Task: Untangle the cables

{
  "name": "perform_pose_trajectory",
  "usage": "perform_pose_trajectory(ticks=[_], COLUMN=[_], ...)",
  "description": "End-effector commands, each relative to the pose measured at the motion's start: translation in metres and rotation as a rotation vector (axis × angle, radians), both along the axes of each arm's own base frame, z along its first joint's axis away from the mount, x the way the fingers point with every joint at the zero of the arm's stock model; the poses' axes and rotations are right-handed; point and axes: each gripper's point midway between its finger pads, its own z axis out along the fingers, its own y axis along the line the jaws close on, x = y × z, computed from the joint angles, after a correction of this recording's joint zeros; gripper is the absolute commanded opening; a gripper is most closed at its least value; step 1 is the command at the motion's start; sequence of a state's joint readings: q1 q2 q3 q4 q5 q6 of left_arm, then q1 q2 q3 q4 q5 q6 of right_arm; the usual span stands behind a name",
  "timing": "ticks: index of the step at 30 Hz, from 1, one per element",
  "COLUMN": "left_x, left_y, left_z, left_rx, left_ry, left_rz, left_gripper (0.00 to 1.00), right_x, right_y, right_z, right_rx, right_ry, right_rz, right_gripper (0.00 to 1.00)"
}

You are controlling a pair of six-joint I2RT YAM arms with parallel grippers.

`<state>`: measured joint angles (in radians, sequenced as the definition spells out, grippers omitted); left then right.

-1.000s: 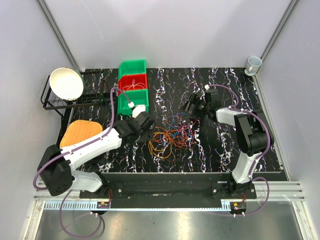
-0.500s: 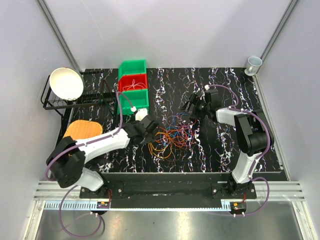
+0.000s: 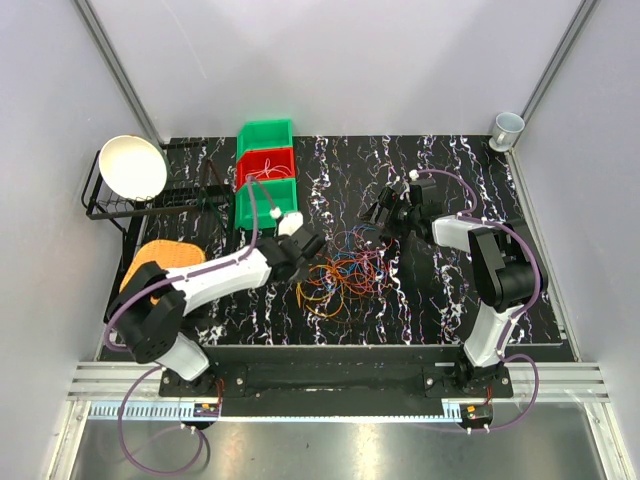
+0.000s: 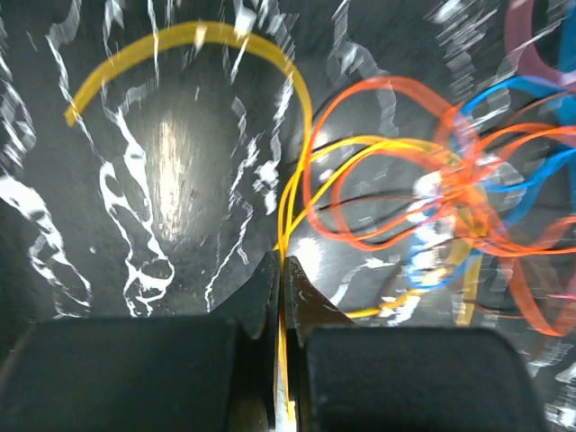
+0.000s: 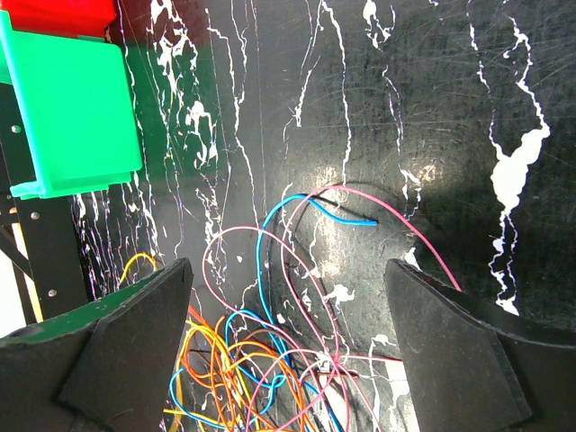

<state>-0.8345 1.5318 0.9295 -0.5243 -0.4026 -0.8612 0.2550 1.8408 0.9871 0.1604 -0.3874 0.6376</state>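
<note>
The left end effector [image 4: 281, 270] is clamped shut on a yellow cable [image 4: 304, 99] at the near-left edge of the cables [image 3: 345, 272], which lie just beyond it on the desk [image 3: 340, 160] as one knotted heap of orange, yellow, blue and pink loops, so the untangling looks barely begun. Past the heap, the right end effector [image 5: 288, 297] hangs spread wide and empty above loose pink and blue strands. Beyond the left end effector stand three bins: the red bin [image 3: 266, 153] seems to hold a few thin loops, and what the green bins [image 3: 245, 135] hold I cannot tell.
</note>
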Motion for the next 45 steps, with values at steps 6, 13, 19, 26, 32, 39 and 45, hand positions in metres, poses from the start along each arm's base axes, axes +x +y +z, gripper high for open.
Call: perform_pose_trajectory(ticks=[6, 13, 19, 26, 32, 39, 45], left_x=[0.051, 0.031, 0.011, -0.017, -0.016, -0.03, -0.054], left_y=[-0.018, -0.035, -0.036, -0.06, -0.068, -0.069, -0.07], left_z=[0.242, 0.287, 0.214, 0.166, 0.151, 0.17, 0.196], left_rx=[-0.097, -0.164, -0.146, -0.29, -0.427, -0.584, -0.672], left_ry=[-0.446, -0.47, -0.329, -0.272, -0.25, -0.185, -0.134], left_rz=[-0.153, -0.38, -0.448, -0.608, -0.676, -0.77, -0.856], left_gripper=[0.0, 0.0, 0.0, 0.0, 0.0, 0.0, 0.0], right_x=[0.009, 0.007, 0.005, -0.006, -0.035, -0.091, -0.119], right_y=[0.002, 0.001, 0.004, 0.018, 0.03, 0.056, 0.076], right_z=[0.018, 0.024, 0.03, 0.068, 0.123, 0.194, 0.207], right_rx=[0.023, 0.023, 0.043, 0.16, 0.309, 0.619, 0.708], right_ry=[-0.056, -0.075, -0.099, -0.214, -0.384, -0.594, -0.569], right_rz=[0.01, 0.008, 0.02, 0.091, 0.202, 0.584, 0.791], right_gripper=[0.93, 0.93, 0.93, 0.93, 0.95, 0.92, 0.85])
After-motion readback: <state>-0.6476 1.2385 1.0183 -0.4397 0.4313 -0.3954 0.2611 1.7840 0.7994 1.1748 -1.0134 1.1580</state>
